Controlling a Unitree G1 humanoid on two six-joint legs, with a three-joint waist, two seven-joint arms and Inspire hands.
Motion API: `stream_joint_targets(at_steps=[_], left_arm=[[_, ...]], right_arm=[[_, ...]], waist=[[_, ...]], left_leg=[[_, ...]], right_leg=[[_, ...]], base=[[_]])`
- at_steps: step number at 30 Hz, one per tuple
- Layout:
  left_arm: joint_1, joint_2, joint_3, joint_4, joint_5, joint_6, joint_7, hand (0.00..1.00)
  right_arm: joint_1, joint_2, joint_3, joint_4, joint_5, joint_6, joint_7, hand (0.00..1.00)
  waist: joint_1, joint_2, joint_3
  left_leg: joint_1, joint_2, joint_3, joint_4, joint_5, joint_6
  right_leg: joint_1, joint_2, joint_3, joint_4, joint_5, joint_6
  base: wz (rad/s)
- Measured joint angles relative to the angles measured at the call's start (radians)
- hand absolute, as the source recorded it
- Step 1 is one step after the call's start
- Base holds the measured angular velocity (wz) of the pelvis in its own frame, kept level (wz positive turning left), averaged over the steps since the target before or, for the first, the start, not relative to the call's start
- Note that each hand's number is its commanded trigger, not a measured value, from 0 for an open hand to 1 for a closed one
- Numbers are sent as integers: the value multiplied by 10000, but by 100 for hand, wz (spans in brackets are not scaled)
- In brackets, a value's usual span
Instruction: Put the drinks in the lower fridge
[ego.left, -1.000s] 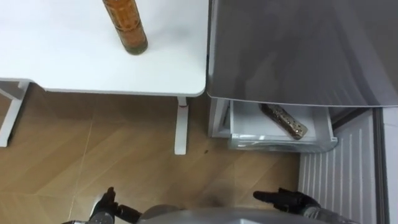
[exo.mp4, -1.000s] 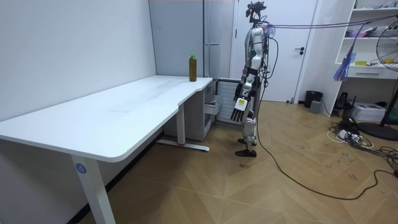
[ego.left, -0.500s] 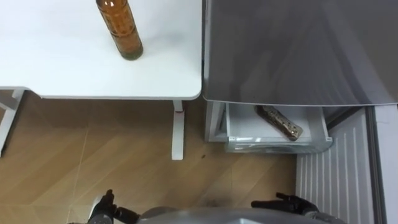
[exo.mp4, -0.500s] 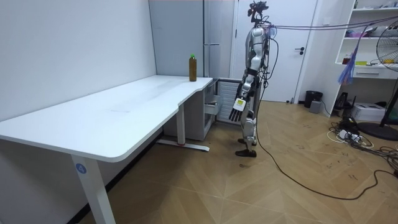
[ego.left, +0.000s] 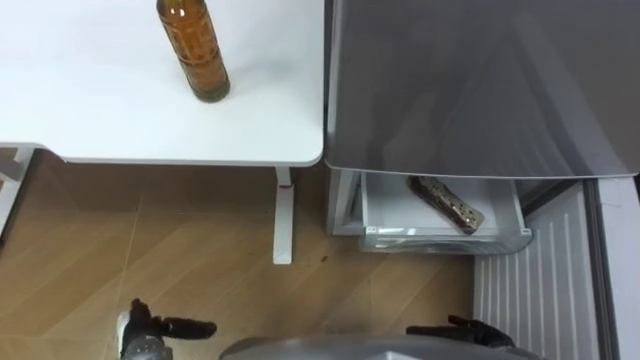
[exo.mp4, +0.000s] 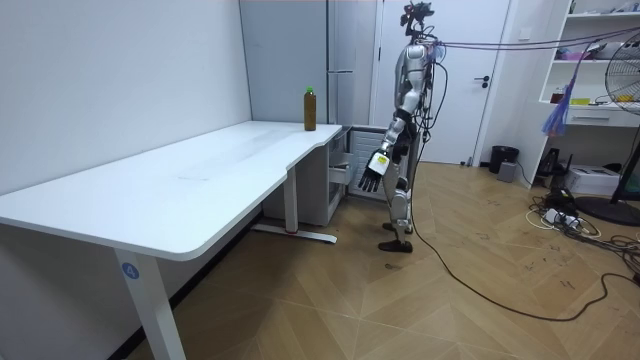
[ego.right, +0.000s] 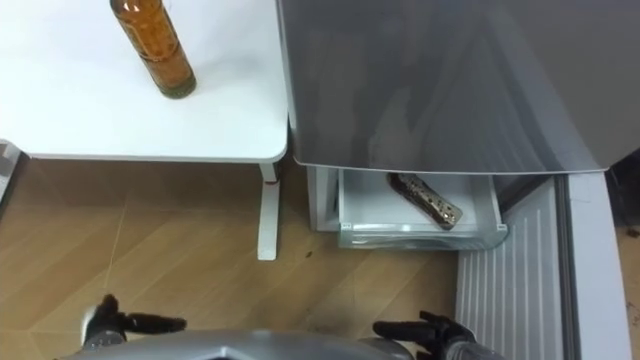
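Note:
An amber drink bottle (ego.left: 198, 55) stands upright on the white table (ego.left: 90, 120), near the corner beside the fridge (ego.left: 470, 80). Below the fridge's grey top, the lower drawer (ego.left: 440, 238) is pulled out, and a second bottle (ego.left: 445, 202) lies on its side in it. My left hand (ego.left: 150, 328) hangs low over the floor at the lower left with straight fingers, holding nothing. At the lower right my right hand (ego.left: 462, 329) is also open and empty. In the room view I stand before the fridge at the table's end, with the left hand (exo.mp4: 373, 172) lifted a little.
The open fridge door (ego.left: 545, 290), white and ribbed inside, stands at the right beside the drawer. A white table leg (ego.left: 284, 215) rises from the wooden floor (ego.left: 150, 240) just left of the fridge. In the room view a shelf and a fan stand far at the right.
My left hand has swung out to the left and lifted slightly forward. The view has shifted a little. The bottles and the drawer have not moved.

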Motion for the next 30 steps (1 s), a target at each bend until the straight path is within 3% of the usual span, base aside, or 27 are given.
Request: stream_joint_targets(at_steps=[4, 6, 12, 14, 18, 25, 30], left_arm=[[58, -16, 569, -380, -421, -383, 995, 0], [141, -80, 805, -823, -393, -394, 1377, 0], [324, -130, 820, -2495, -185, -807, 2821, 0], [352, -141, 754, -3003, -203, -844, 3188, 0], [319, -134, 180, -3796, 131, -1470, 3754, 0], [367, -130, -105, -5427, 1353, -1881, 4377, 0], [372, -96, -315, -6504, 1357, -2149, 4688, 0]], right_arm=[[153, 31, -317, -9, 7, -81, -47, 0], [242, 43, -375, -76, -5, -85, -46, 0], [467, 23, -369, -452, -256, -184, -40, 0], [535, 26, -370, -540, -313, -290, -42, 0], [562, 28, -369, -565, -365, -578, -96, 0], [684, 22, -370, -717, -368, -666, -141, 0], [661, 23, -368, -711, -395, -761, -118, 0]], waist=[[12, 51, -9], [83, 62, -41], [211, -14, -80], [174, -16, -81], [105, 86, -69], [65, 166, -65], [-89, 152, -51]], left_leg=[[153, 9, 16, 40, -105, 5], [141, 5, 15, 70, -107, 5], [-7, -4, -39, 164, -106, 5], [-37, -3, -71, 173, -106, 5], [-42, -4, -135, 172, -118, 4], [-13, 10, -149, 168, -124, -5], [-18, -5, -248, 178, -125, -2]], right_leg=[[51, 17, 44, 1, -38, -10], [17, 34, 159, 5, -50, -10], [-97, 44, 187, 12, -49, -12], [-97, 43, 118, 13, -48, -13], [-31, 50, 104, 23, -44, -17], [-21, 71, 151, 24, -40, -24], [-5, 69, 123, 26, -40, -25]], base=[[-15], [-8], [0], [2], [3], [0], [2]])
